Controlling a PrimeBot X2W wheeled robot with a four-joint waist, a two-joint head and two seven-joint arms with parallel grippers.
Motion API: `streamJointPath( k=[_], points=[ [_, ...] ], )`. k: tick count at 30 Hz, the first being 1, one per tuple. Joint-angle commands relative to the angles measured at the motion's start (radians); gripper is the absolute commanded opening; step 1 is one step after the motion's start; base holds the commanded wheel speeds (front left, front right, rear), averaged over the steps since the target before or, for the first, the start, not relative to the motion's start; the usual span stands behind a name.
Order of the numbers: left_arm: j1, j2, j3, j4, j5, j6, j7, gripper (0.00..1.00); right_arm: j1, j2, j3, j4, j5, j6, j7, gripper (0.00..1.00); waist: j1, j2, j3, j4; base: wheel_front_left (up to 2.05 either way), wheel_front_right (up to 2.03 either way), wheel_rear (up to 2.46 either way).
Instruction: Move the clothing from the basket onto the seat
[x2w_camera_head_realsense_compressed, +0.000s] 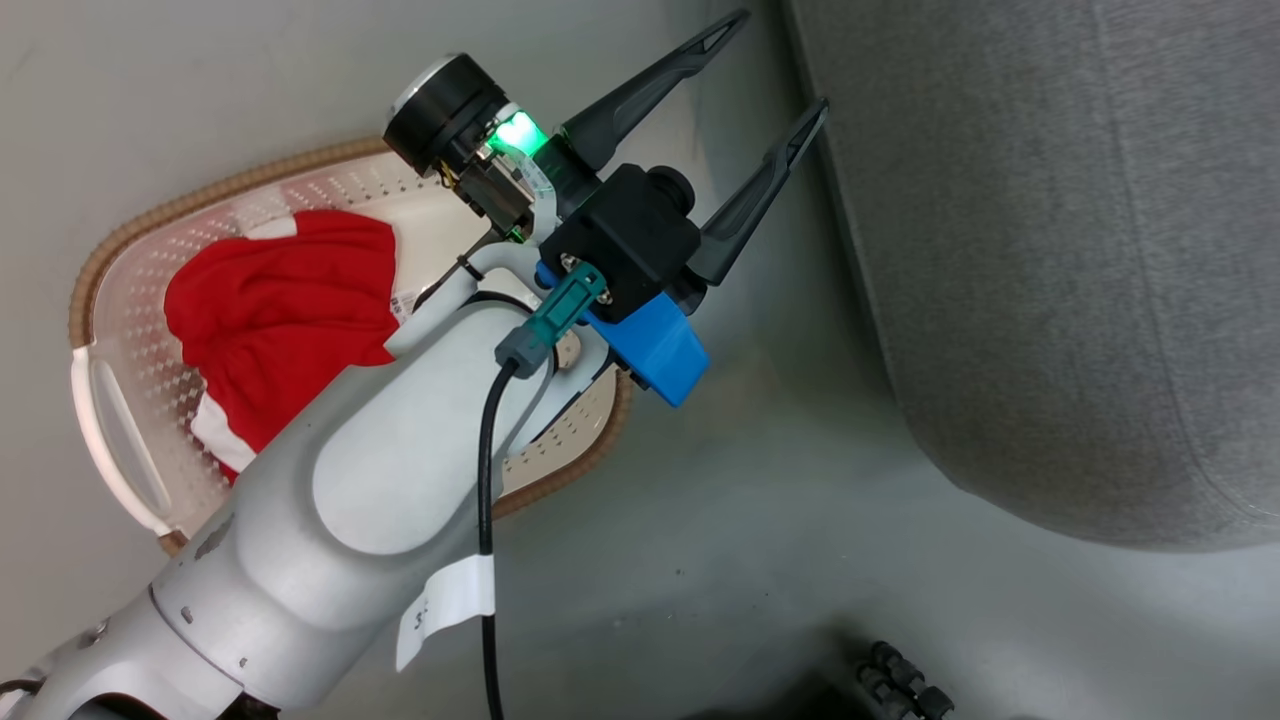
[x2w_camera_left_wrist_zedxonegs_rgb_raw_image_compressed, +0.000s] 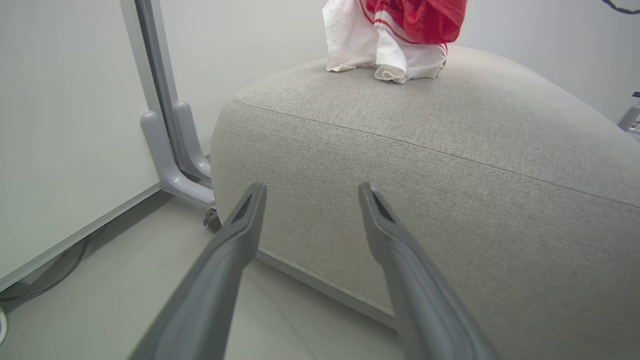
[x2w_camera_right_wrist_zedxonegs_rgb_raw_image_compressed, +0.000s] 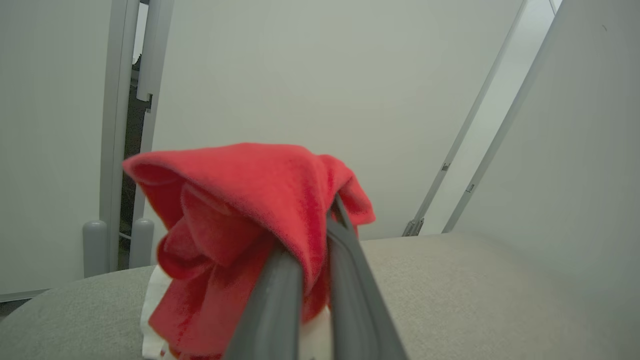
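Observation:
The cream basket (x2w_camera_head_realsense_compressed: 92, 300) with a brown rim lies on the floor at the left, holding red and white clothing (x2w_camera_head_realsense_compressed: 280, 310). My left arm crosses over it. The left gripper (x2w_camera_head_realsense_compressed: 781, 60) is open and empty, its fingers pointing at the grey seat (x2w_camera_head_realsense_compressed: 1080, 260). In the left wrist view that gripper (x2w_camera_left_wrist_zedxonegs_rgb_raw_image_compressed: 311, 187) faces the side of the seat (x2w_camera_left_wrist_zedxonegs_rgb_raw_image_compressed: 450, 175), close to it. Another piece of clothing (x2w_camera_left_wrist_zedxonegs_rgb_raw_image_compressed: 410, 30) hangs down onto the seat's top. My right gripper (x2w_camera_right_wrist_zedxonegs_rgb_raw_image_compressed: 320, 225) is shut on this red clothing (x2w_camera_right_wrist_zedxonegs_rgb_raw_image_compressed: 240, 200), above the seat (x2w_camera_right_wrist_zedxonegs_rgb_raw_image_compressed: 475, 290).
White wall panels stand behind the seat. A grey post foot (x2w_camera_left_wrist_zedxonegs_rgb_raw_image_compressed: 170, 150) and a small caster (x2w_camera_left_wrist_zedxonegs_rgb_raw_image_compressed: 212, 220) sit by the seat's corner. Dark wheels (x2w_camera_head_realsense_compressed: 900, 680) show at the bottom of the head view. Bare grey floor (x2w_camera_head_realsense_compressed: 760, 480) lies between basket and seat.

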Motion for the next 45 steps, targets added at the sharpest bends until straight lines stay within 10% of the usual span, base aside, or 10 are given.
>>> streamJointPath(
  k=[1,15,16,17,33,45],
  points=[
    [-0.019,-0.003,0.0,-0.005,0.008,0.002,-0.002,1.0,-0.018,-0.013,-0.011,0.036,-0.002,0.0,-0.001,0.0,-0.0003,0.0,0.027,0.023,0.0,0.0,0.0],
    [-0.02,-0.001,-0.007,0.018,-0.007,0.016,-0.029,1.0,0.086,0.045,-0.016,0.287,0.025,0.0,-0.001,0.0,-0.0003,0.0,0.015,0.03,0.0,0.0,0.0],
    [-0.02,-0.001,-0.007,0.02,-0.008,0.016,-0.032,1.0,0.092,0.048,-0.014,0.277,0.03,0.0,-0.001,0.28,-0.0003,0.0,0.01,0.028,0.0,0.0,0.0],
    [-0.019,-0.002,-0.007,0.023,-0.009,0.016,-0.034,1.0,0.098,0.053,-0.011,0.264,0.038,0.0,-0.001,1.0,-0.0003,0.0,0.004,0.027,0.0,0.0,0.0],
    [0.145,-0.031,0.065,0.097,-0.092,0.054,-0.11,1.0,0.578,0.138,0.133,-0.171,0.111,0.0,-0.001,1.0,-0.0003,0.0,-0.297,0.047,0.0,0.0,0.0],
    [0.432,-0.039,0.334,-0.043,-0.085,0.095,-0.111,1.0,0.859,0.23,0.314,-0.434,0.124,0.0,-0.001,1.0,-0.0003,0.0,-0.556,0.163,0.0,0.0,0.0]
  ],
)
